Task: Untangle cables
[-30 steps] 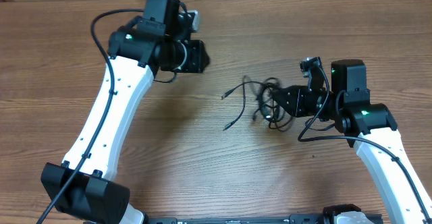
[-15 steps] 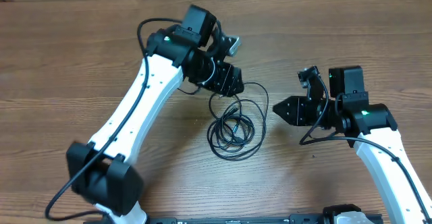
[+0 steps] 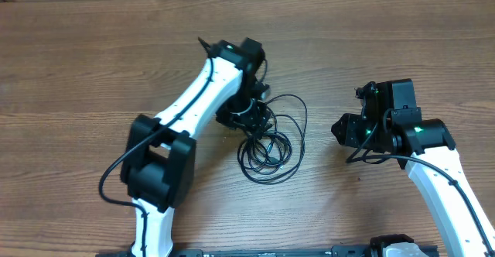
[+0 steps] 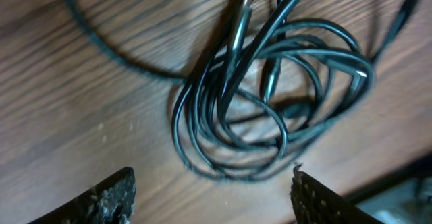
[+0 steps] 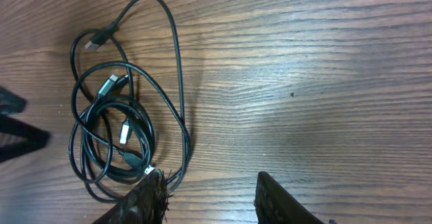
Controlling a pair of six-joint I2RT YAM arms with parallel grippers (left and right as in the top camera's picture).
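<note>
Currently the cables (image 3: 269, 137) are seen coiled loosely on the bench (image 3: 77, 71) beneath the left hand (image 4: 214, 185), which, like the right hand (image 5: 209, 196), is held open and empty; light, limp and springy, they are probably best pinched near a plug end (image 5: 96, 38).

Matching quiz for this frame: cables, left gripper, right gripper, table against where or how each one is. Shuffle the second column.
1. cables
2. left gripper
3. right gripper
4. table

A. open, off to the side of the heap
B. brown wood grain
C. open, right over the heap
D. black, looped in one heap

Pairs: 1-D, 2-C, 3-A, 4-B
</note>
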